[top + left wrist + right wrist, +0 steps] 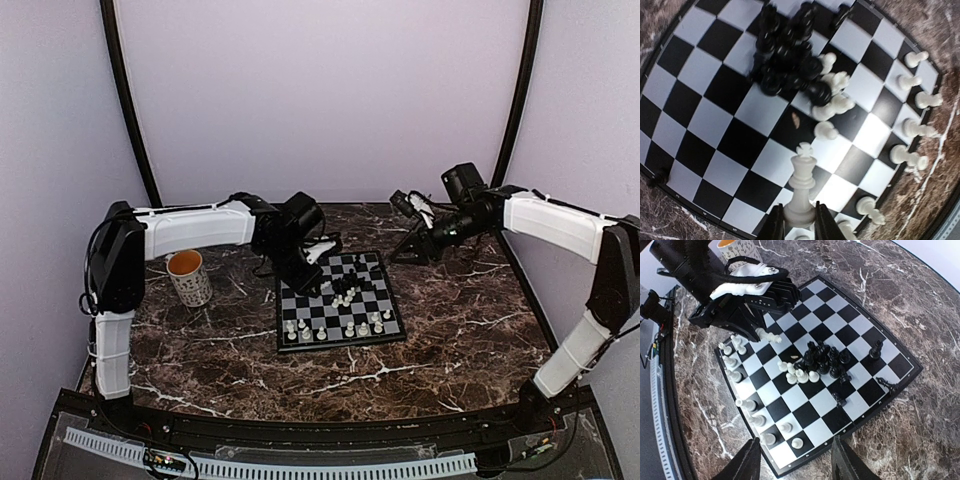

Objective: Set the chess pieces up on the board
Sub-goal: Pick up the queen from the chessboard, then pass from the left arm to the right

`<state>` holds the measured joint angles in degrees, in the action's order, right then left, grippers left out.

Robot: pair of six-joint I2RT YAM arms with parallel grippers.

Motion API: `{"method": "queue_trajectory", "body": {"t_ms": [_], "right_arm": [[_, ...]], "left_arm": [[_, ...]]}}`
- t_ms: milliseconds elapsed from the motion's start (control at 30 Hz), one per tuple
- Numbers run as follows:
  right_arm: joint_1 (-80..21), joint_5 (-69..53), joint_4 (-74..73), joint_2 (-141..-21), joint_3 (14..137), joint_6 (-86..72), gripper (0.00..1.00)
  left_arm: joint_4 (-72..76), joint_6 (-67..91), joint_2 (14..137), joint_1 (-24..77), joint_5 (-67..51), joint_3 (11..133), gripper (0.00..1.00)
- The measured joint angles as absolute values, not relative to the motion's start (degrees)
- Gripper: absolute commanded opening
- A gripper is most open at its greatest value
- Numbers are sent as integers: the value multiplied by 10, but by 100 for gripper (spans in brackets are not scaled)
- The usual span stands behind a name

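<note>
While pinching the white king (pixel 801 185) by its foot with the left gripper (pixel 800 222), leans low over the left side of the board (pixel 340 345). Two dark fingers (pixel 774 226), snug on both sides of the foot, with only a narrow gap. Crown end pointing away from the wrist. Cannot tell: touching the squares or just above them. Reaches there with the left arm (pixel 195 228) from the left side, bent at the elbow, wrist tipped down.

Stretches in from the right side with the right arm (pixel 555 222), wrist tipped down toward the board. Hangs the right gripper (pixel 795 460) up above the far right corner, fingers spread wide, holding nothing.

On the middle squares, a heap of black chess pieces (pixel 825 360), packed close, some lying down. Touching its near side, a few white ones (pixel 797 374). Along the near edge, a row of white pieces (pixel 335 328) standing up. Toward the far edge, one black piece (pixel 876 349) standing alone.

On the dark marble table (pixel 450 340), left of the board and well apart from it, a mug (pixel 189 277).
</note>
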<state>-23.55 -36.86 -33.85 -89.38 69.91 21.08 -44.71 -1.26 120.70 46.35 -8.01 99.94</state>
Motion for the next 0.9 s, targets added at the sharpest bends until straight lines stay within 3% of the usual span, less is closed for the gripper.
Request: {"method": "queue_trajectory", "body": {"t_ms": [267,567,667,900], "right_arm": [[-236,-503,-327,-990,796,117,61],[-246,-653,-294,-1062,804,4,67],[-256,-683,-279,-1063,804,-18,66],[-266,-709,-247,-1063,803,-48,47]], "left_arm": [[-328,1,1092,469,-151,939,8],[-260,13,1074,486,-197,927,8],[-250,15,1074,489,-204,926,8],[-240,18,1075,491,-213,926,9]]}}
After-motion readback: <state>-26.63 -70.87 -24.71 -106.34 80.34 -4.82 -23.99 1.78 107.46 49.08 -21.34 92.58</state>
